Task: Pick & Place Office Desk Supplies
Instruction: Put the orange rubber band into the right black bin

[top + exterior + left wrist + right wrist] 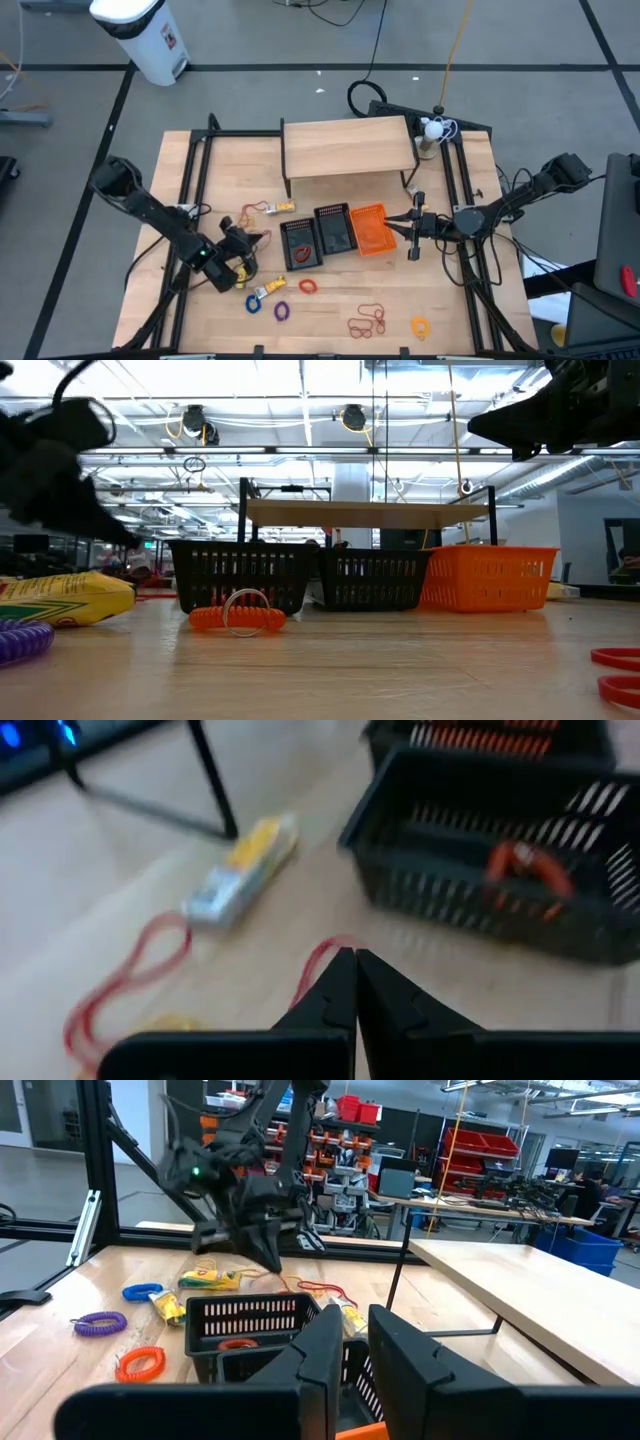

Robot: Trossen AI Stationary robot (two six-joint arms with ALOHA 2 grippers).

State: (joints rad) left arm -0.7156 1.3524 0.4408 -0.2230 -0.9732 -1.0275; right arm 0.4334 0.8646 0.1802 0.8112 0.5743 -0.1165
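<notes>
Small supplies lie loose on the wooden table: red elastic loops [250, 214], a yellow oblong piece [281, 207], a blue ring [262, 293], a purple ring [281, 311], an orange coil ring [307, 286], more red loops [368, 322] and a yellow loop [420, 326]. My left gripper [240, 246] is shut and points down beside the red loops; in the left wrist view its tips [352, 956] hover near a red loop [312, 968]. My right gripper [396, 225] hovers at the orange basket [368, 228], open by a narrow gap [357, 1342], with nothing between its fingers. My left gripper has its shut fingertips above and near a red elastic loop [322, 952] that lies flat on the table. They come at it slanting down from the table's near left. They do not touch the loop.
Two black baskets [300, 243] [335, 230] stand left of the orange one; the leftmost holds an orange coil [525, 870]. A raised wooden shelf [348, 148] stands behind them. Black frame rails [196, 170] run along both table sides.
</notes>
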